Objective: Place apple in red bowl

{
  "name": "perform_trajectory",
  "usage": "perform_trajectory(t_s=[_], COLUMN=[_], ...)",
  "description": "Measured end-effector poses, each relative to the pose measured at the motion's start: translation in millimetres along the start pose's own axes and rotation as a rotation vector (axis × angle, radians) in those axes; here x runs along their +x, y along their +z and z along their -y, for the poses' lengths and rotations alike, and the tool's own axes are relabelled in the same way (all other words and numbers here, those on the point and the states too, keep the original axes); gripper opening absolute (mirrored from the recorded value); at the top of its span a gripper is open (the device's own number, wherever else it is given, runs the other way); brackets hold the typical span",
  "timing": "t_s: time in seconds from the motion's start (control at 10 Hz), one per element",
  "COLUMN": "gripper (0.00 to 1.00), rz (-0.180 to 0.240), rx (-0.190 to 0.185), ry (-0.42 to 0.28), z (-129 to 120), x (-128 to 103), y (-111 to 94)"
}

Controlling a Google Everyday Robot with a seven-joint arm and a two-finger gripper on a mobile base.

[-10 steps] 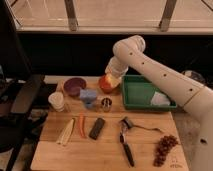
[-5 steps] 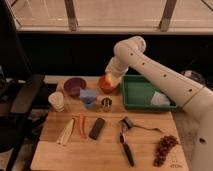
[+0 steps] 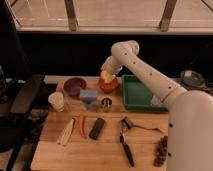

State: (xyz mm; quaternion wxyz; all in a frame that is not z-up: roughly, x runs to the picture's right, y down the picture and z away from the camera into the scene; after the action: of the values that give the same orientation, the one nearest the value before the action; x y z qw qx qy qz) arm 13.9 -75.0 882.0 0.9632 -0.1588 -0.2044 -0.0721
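Note:
The apple (image 3: 105, 76), yellow-orange, shows at the top of the red bowl (image 3: 108, 86), which stands at the back middle of the wooden table. My gripper (image 3: 107, 71) reaches in from the right on the white arm and sits right over the apple, touching or nearly touching it. Whether the apple rests in the bowl or hangs just above its rim cannot be told.
A dark purple bowl (image 3: 74, 86), a blue object (image 3: 88, 95), a white cup (image 3: 56, 101) and a small can (image 3: 106, 103) stand left and in front of the red bowl. A green tray (image 3: 140, 92) lies to its right. Carrot (image 3: 81, 125), black block (image 3: 97, 128), a tool (image 3: 127, 145) and grapes (image 3: 161, 150) lie nearer.

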Motion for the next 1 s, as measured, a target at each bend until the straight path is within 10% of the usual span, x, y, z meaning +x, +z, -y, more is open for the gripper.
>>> perform_trajectory(t_s=[0.4,0.8,1.0], gripper=[0.39,0.73,0.74], rz=[0.044,0.041,0.05], rx=[0.005,0.041,0.059], ry=[0.047,0.099,0.142], z=[-0.5,3.2,2.5], x=[16.5,39.5,51.5], y=[50.4,51.1,47.8])
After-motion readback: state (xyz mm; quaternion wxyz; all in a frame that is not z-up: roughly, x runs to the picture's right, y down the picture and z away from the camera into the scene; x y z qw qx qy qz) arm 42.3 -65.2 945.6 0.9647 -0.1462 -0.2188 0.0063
